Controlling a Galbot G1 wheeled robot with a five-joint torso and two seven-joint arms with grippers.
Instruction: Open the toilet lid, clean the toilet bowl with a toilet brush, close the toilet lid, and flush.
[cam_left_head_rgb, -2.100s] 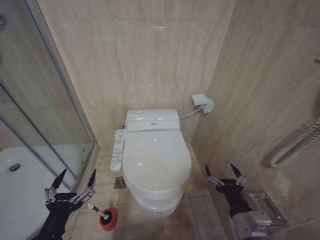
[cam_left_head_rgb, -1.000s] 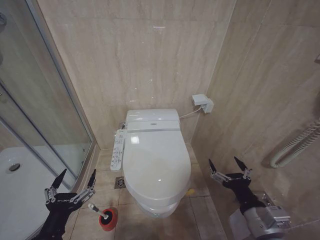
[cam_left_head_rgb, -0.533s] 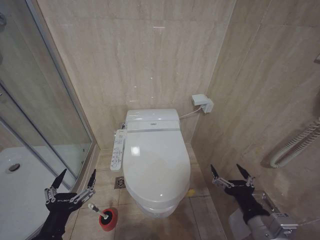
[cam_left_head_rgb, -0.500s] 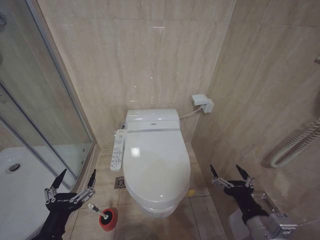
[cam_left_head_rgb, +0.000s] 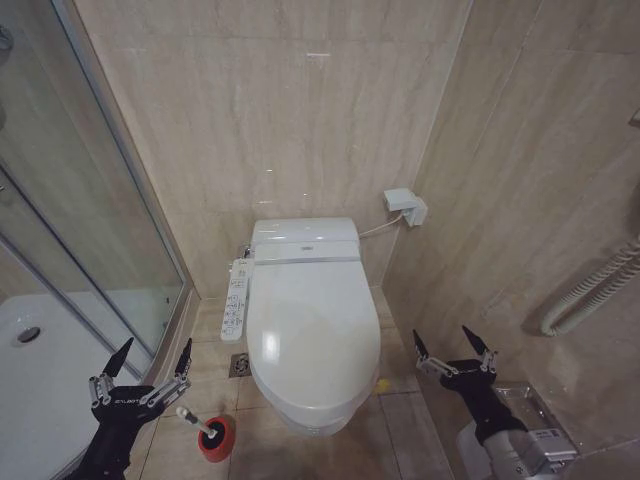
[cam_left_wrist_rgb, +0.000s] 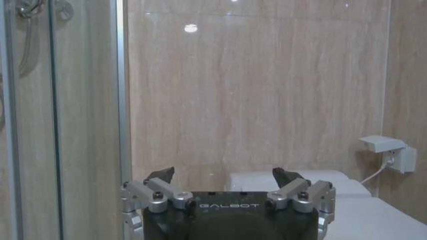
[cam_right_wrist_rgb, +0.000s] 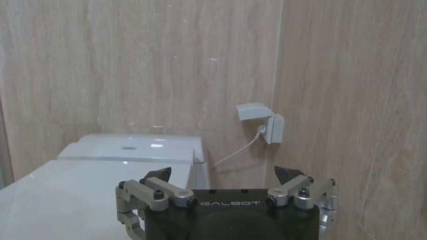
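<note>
The toilet lid is almost shut, glossy white, over the toilet bowl, whose front rim peeks out beneath it. The toilet brush stands tilted in its red cup on the floor left of the toilet. My left gripper hangs open just above the brush, holding nothing. My right gripper is open and empty to the right of the toilet, clear of the lid. The left wrist view has the left gripper with the lid beyond; the right wrist view has the right gripper and the lid.
A glass shower door and white shower tray close off the left. A button panel runs along the toilet's left side. A wall socket box, a white hose and the right wall stand close. A floor drain sits beside the toilet.
The lid has sunk further but is not quite flat yet. My right gripper drew off to the right, then came back a little left. The left arm has not moved.
</note>
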